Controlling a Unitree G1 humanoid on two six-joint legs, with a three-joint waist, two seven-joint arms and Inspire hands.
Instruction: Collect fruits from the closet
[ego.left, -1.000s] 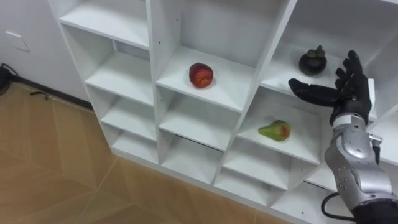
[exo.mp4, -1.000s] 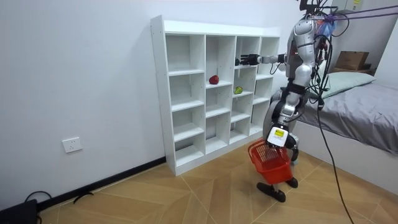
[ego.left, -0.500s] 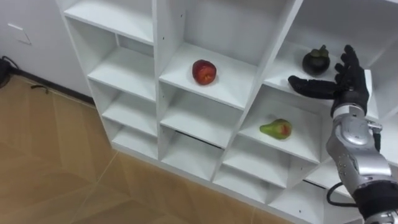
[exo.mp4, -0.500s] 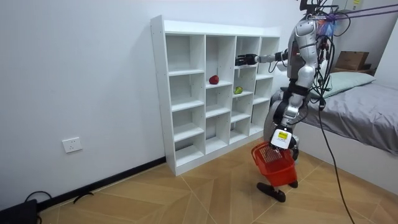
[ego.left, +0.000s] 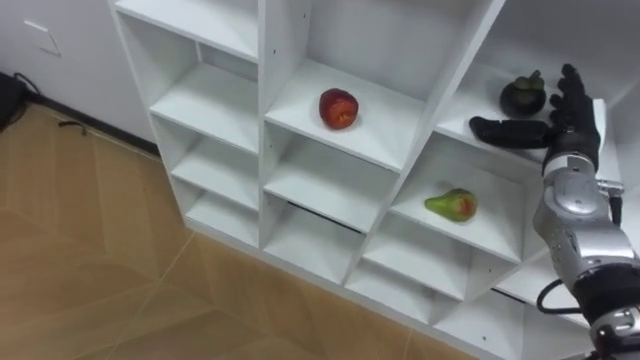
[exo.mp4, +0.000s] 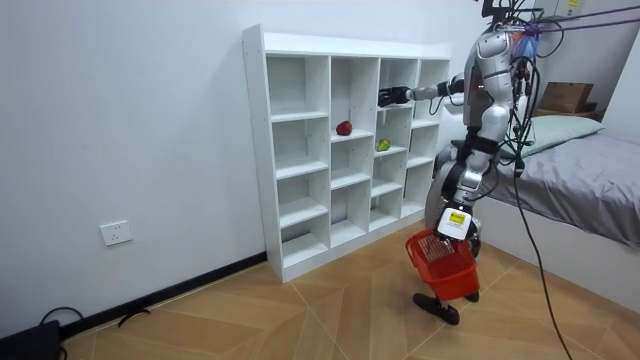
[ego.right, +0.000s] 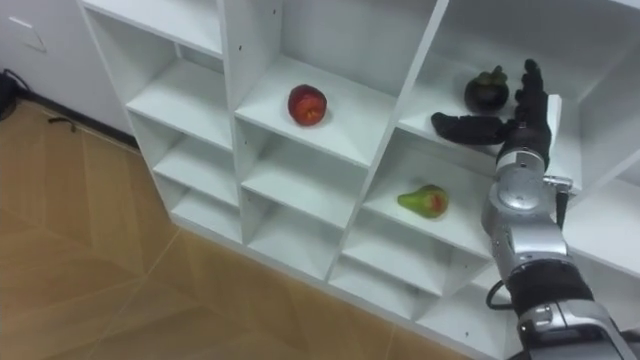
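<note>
Right hand (ego.left: 570, 125) — fingers spread, nothing grasped — has been brought nearer the mangosteen (ego.left: 522, 95), which rests on an upper shelf of the closet (ego.left: 262, 170) just beyond the thumb; no contact is seen yet. Apple (ego.left: 338, 108) and pear (ego.left: 452, 205) lie untouched in neighbouring compartments. A basket (exo.mp4: 440, 262) is carried low at the left hand (exo.mp4: 452, 224). A grasp of the mangosteen is judged imminent.

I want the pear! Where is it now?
In the left eye view, the pear lies on a closet shelf right of centre, one compartment below the dark fruit and the right hand.
</note>
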